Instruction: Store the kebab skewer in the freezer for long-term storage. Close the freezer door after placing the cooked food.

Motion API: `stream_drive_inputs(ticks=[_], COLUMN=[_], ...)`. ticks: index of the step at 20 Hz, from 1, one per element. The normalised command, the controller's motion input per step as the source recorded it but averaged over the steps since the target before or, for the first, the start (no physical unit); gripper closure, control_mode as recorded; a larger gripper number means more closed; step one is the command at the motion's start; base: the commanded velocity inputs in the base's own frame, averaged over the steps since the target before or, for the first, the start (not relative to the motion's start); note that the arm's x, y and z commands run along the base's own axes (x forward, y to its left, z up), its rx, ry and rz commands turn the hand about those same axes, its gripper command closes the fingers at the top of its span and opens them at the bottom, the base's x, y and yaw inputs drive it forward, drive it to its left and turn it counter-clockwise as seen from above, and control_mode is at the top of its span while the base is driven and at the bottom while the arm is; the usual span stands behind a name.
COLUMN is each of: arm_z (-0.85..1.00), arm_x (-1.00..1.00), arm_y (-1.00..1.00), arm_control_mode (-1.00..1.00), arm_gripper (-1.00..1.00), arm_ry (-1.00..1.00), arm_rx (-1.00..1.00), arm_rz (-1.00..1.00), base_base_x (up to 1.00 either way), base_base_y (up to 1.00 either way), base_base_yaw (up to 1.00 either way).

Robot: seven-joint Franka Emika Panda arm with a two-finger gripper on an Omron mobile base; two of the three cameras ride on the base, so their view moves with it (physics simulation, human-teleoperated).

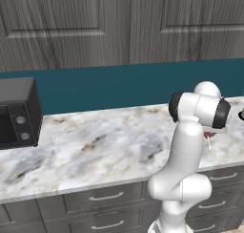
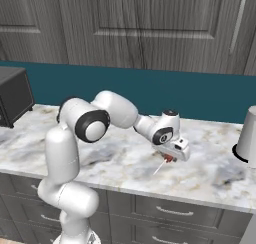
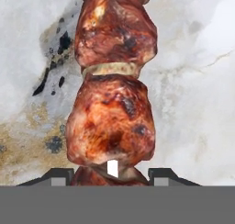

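The pincer [image 2: 170, 158] is clenched on the kebab skewer [image 2: 164, 163], low over the marble bench [image 2: 125, 163]. It likely grips across the meat so the thin stick cannot slip during carrying.

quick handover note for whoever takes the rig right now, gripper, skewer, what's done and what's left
Gripper: shut on the skewer, low over the marble counter; whether it is lifted clear yet is hard to tell.
Done: skewer grasped.
Left: lift it, drive to the freezer, put the skewer inside, close the freezer door.
Nearby: black microwave to the left, a pale container to the right.
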Motion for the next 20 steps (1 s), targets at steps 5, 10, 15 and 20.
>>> stream_drive_inputs(ticks=[5,10,15,20], arm_z=[0.45,0.59,0.61,0.53], arm_x=[-0.45,-0.80,-0.54,-0.46], arm_y=[0.37,0.73,1.00,0.79], arm_control_mode=[-1.00,-1.00,-1.00,-1.00], arm_gripper=[1.00,1.00,1.00,1.00], arm_ry=[0.00,0.00,0.02,0.00], arm_rx=[0.03,0.00,0.00,0.05], arm_rz=[-0.14,-0.07,0.00,-0.06], base_base_x=[0.00,0.00,0.00,0.00], base_base_y=[0.00,0.00,0.00,0.00], base_base_yaw=[0.00,0.00,0.00,0.00])
